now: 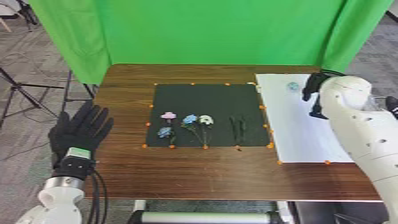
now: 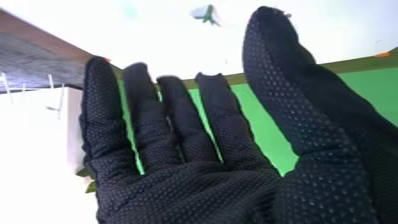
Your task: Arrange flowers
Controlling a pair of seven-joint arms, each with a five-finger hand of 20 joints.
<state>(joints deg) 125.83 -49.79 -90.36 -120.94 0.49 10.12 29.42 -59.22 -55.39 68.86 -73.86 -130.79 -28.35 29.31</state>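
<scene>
On the black mat [image 1: 178, 135] lie a pink flower [image 1: 169, 115], a blue flower [image 1: 190, 119], a white flower [image 1: 206, 120], a lower blue flower [image 1: 165, 132] and dark green stems [image 1: 238, 129]. My right hand [image 1: 314, 90] is over the white board [image 1: 302, 135], close to a small pale vase-like object [image 1: 293, 86]. My left hand [image 1: 80, 129] stays left of the mat, fingers straight. In the right wrist view my right hand [image 2: 195, 185] has its fingers straight and holds nothing; beyond it is a small object with a green part [image 2: 206, 14].
The brown wooden table [image 1: 204, 180] carries the mat and the board side by side, with orange markers round their edges. A green curtain [image 1: 213, 30] hangs behind the table's far edge. Tripod legs [image 1: 27, 90] stand on the floor to the left.
</scene>
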